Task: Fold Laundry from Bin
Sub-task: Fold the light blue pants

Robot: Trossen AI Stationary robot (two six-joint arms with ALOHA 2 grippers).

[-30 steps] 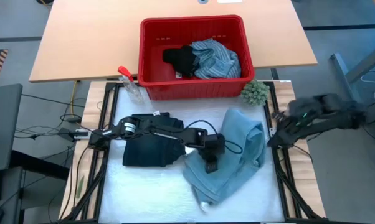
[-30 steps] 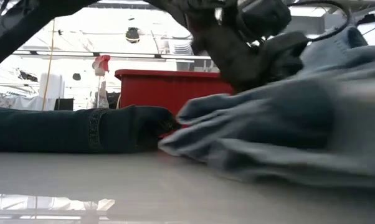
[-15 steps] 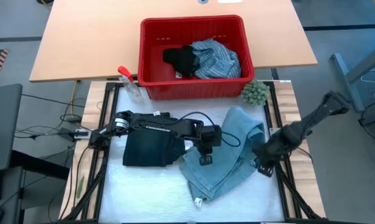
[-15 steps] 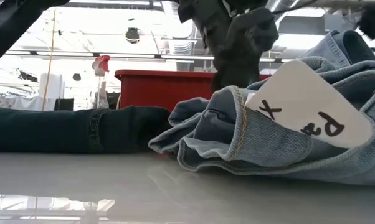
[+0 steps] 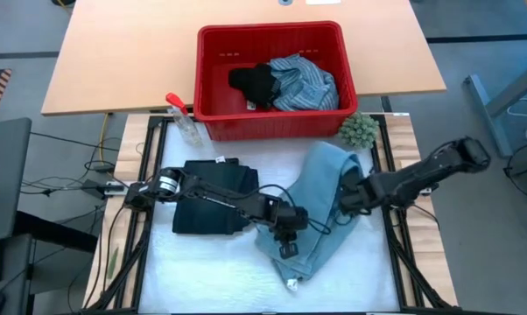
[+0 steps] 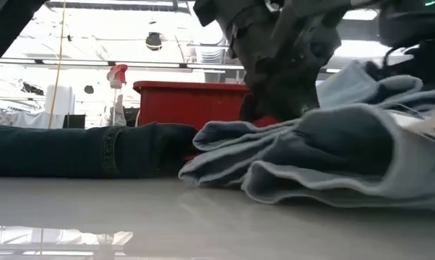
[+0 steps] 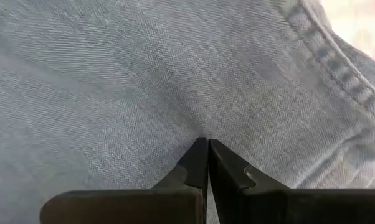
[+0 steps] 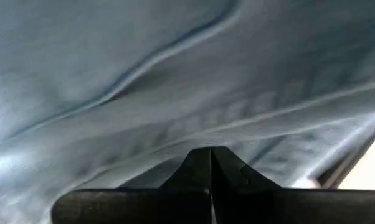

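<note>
Both our grippers, left [image 5: 285, 234] and right [image 5: 347, 194], pinch the jeans [image 5: 320, 206] mid-frame with fingers pressed together; thin folds could slip free

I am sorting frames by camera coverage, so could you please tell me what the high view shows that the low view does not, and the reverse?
Only the high view shows inside the rectangular red plastic bin, where a blue-white striped shirt and a small black piece lie, plus the green fuzzy ball and both arms whole, the right gripper at the jeans' edge. Only the low view shows the room behind with its ceiling lights. Both share the light blue denim jeans, the dark navy folded garment, the bin's outer wall and the red-triggered spray bottle.
</note>
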